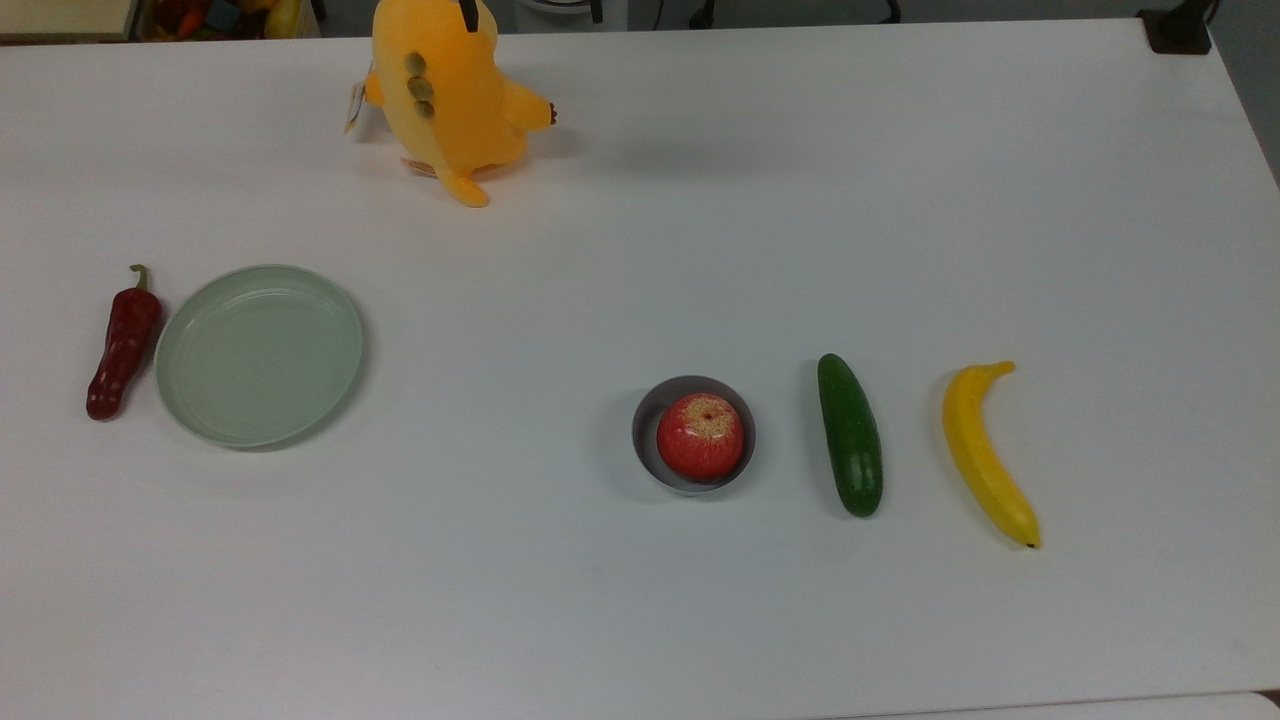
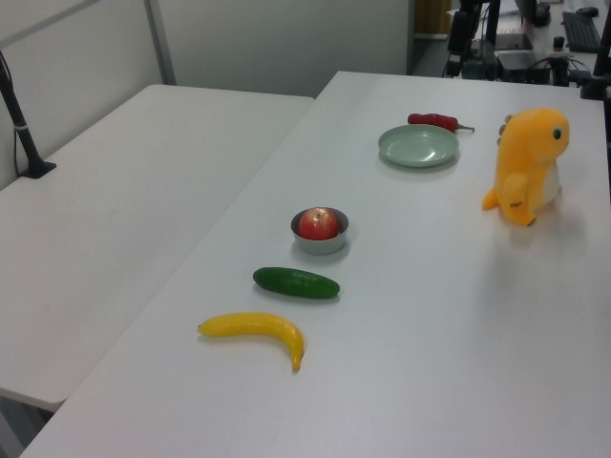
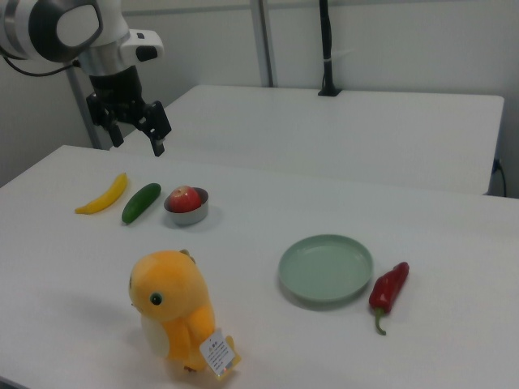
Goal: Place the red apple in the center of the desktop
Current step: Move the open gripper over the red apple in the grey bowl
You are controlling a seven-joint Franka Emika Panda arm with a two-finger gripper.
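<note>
Red apple (image 1: 700,436) sitting in a small metal bowl (image 1: 646,415) on the white counter (image 1: 640,620), stem dimple up. Bowl a little toward the top view's right of the counter's middle, nearer the lower edge. Just beside it on the top view's right, a green cucumber (image 1: 850,435), then a yellow banana (image 1: 986,454), both lying lengthwise, apart from each other and from the bowl. Well off toward the top view's left, a pale green plate (image 1: 258,354) with a dark red chili pepper (image 1: 122,343) just beside its outer rim. Near the far edge in the top view, an orange plush toy (image 1: 445,95) standing upright.

In the left view, same row: banana (image 2: 256,330), cucumber (image 2: 296,282), bowl (image 2: 320,243) with apple (image 2: 318,223), then plate (image 2: 418,146) and pepper (image 2: 434,121) farther back, toy (image 2: 526,166) on the left view's right.

In the right view, gripper (image 3: 138,139) hanging high above the counter (image 3: 268,340), up and to the right view's left of the apple (image 3: 185,198), fingers (image 3: 159,142) spread apart, holding nothing, well clear of bowl (image 3: 188,214), cucumber (image 3: 141,202) and banana (image 3: 104,195). Plush toy (image 3: 180,316) nearest that camera, plate (image 3: 325,269) and pepper (image 3: 388,288) on the right view's right.
</note>
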